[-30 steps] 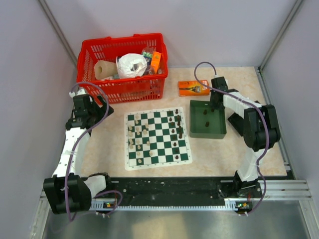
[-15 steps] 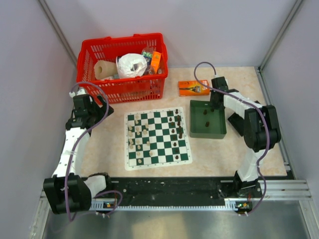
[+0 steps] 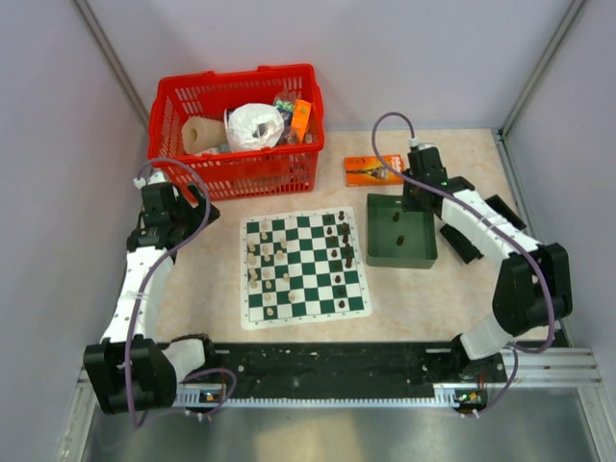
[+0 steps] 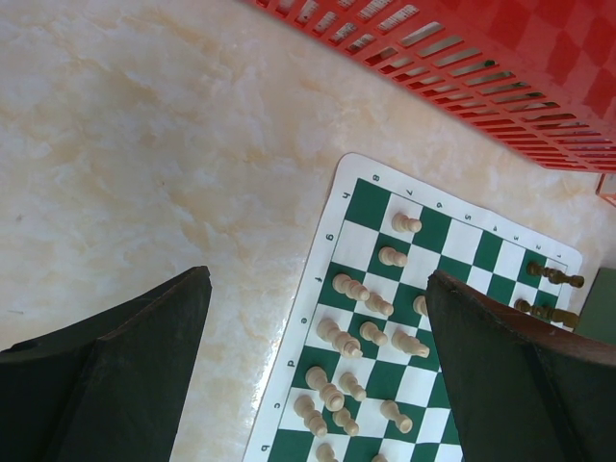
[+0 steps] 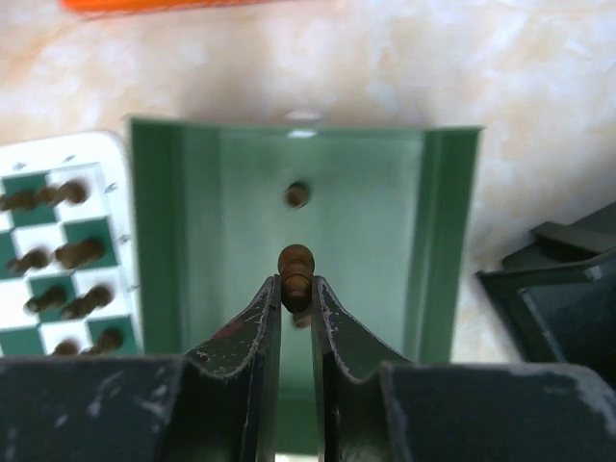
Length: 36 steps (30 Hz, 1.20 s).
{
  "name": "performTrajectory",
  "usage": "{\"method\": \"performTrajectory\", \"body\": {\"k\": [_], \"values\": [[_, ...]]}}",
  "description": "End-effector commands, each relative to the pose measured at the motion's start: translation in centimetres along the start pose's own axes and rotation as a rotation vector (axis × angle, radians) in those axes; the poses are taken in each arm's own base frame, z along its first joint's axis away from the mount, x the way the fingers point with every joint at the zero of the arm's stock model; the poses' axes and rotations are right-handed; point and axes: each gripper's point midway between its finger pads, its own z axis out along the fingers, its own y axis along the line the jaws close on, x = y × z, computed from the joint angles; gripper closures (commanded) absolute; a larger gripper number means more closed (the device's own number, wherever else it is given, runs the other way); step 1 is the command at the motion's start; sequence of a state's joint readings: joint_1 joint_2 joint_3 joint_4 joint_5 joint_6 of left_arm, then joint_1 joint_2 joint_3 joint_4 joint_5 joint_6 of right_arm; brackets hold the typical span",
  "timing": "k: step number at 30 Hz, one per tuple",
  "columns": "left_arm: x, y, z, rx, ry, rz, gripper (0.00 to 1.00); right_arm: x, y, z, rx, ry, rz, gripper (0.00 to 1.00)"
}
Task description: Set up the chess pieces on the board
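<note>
The green and white board lies mid-table with cream pieces on its left files and dark pieces on its right. In the left wrist view the cream pieces stand on the board. My right gripper is shut on a dark brown piece above the dark green tray; two more dark pieces lie in the tray. In the top view that gripper hangs over the tray's far end. My left gripper is open and empty, left of the board.
A red basket of household items stands behind the board, its wall also in the left wrist view. An orange box lies behind the tray. A black part lies right of the tray.
My right arm has straightened and its elbow has swung outward to the right, with the gripper shifted slightly toward the tray's far end. The left arm has not moved.
</note>
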<state>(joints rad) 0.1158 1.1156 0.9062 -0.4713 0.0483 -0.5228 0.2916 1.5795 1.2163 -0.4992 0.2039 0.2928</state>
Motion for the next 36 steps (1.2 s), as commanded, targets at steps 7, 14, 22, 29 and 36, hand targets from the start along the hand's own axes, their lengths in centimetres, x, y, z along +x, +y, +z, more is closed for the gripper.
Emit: {"method": "performTrajectory", "body": {"k": [7, 14, 22, 29, 36], "values": [[-0.9, -1.2, -0.2, 0.052, -0.029, -0.006, 0.01, 4.3, 7.8, -7.4, -0.150, -0.026, -0.093, 0.88], [-0.5, -0.9, -0.4, 0.052, -0.031, -0.010, 0.01, 9.8, 10.4, -9.9, -0.205, 0.029, -0.152, 0.88], [-0.5, -1.2, -0.5, 0.068, -0.036, -0.016, 0.01, 14.3, 13.1, -10.4, -0.259, 0.095, -0.217, 0.87], [-0.2, -1.0, -0.7, 0.064, -0.033, -0.018, 0.02, 16.5, 13.5, -8.8, -0.232, 0.106, -0.272, 0.87], [-0.3, -1.1, -0.6, 0.065, -0.029, -0.018, 0.02, 16.7, 14.5, -7.7, -0.251, 0.068, -0.282, 0.87]]}}
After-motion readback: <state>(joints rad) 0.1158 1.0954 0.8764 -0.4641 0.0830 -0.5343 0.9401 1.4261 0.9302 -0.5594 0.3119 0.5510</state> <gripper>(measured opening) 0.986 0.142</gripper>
